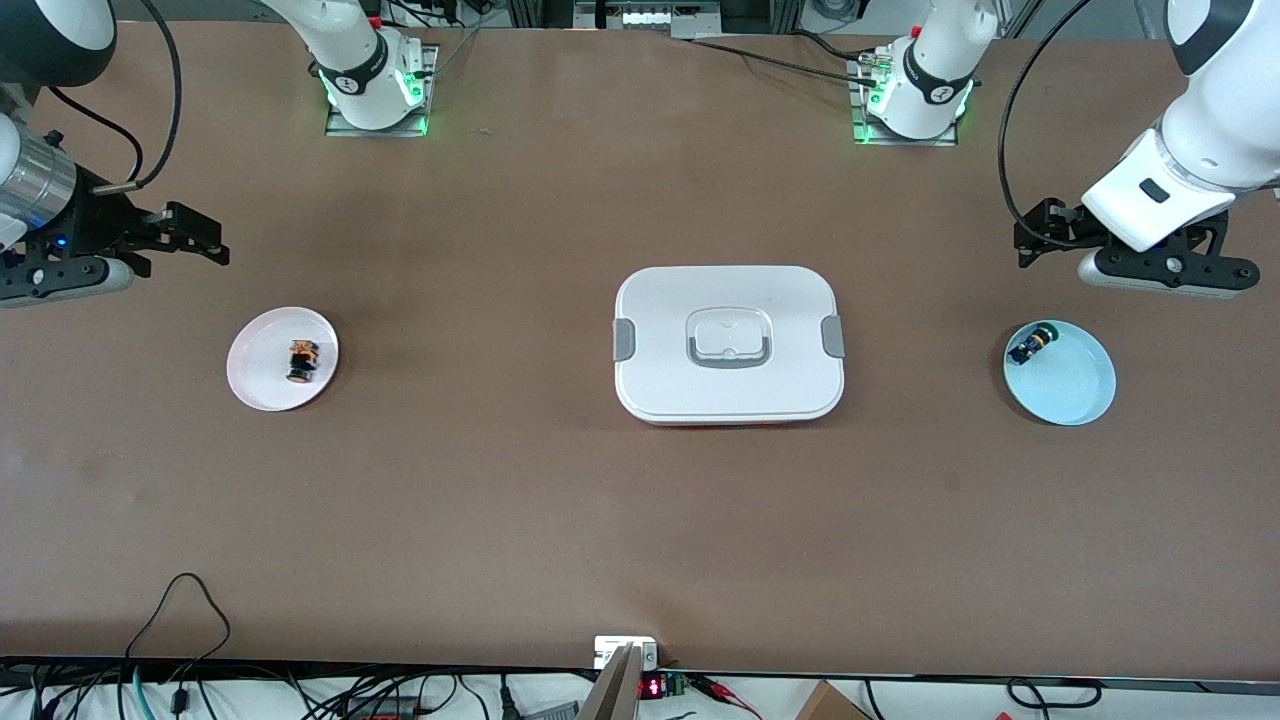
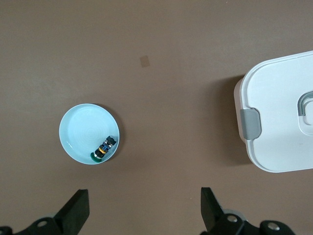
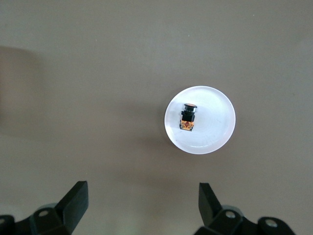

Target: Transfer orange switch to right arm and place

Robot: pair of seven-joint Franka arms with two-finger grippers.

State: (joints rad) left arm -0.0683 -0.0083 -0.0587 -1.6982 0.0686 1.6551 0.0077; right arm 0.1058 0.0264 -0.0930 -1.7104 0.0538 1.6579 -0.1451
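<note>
1. The left gripper (image 2: pixel 142 215) hangs over bare worktop (image 1: pixel 640 520) at the left arm's end, its fingers (image 2: pixel 76 213) spread wide with nothing between them.
2. The right gripper (image 3: pixel 139 213) hangs over the right arm's end of the worktop, its fingers (image 3: pixel 76 203) equally wide apart and holding nothing.
3. Below and ahead of the right fingers, well clear of them, the orange switch (image 3: pixel 188 117) lies on its side in a white plate (image 3: pixel 217 139). Its body is small, blocky and orange and black, with a dark round cap.
4. Below and ahead of the left fingers, also well clear, a pale blue plate (image 2: pixel 78 132) holds a second switch (image 2: pixel 102 149), black with blue and yellow touches and a green cap, lying against the rim.
5. Stage: the orange switch rests in the plate at the right arm's end, with both grippers clear of it. That fits a finished handover and placing. It would equally fit a moment when the switch merely lies there, since the pictures name no goal spot.
6. Between the two grippers, mid-worktop, sits a white lidded box (image 1: pixel 728 345): smooth plastic, rounded corners, grey side clips and a recessed grey handle.
7. Both plates look smooth and glossy, round with shallow rims. The worktop is matte brown.
</note>
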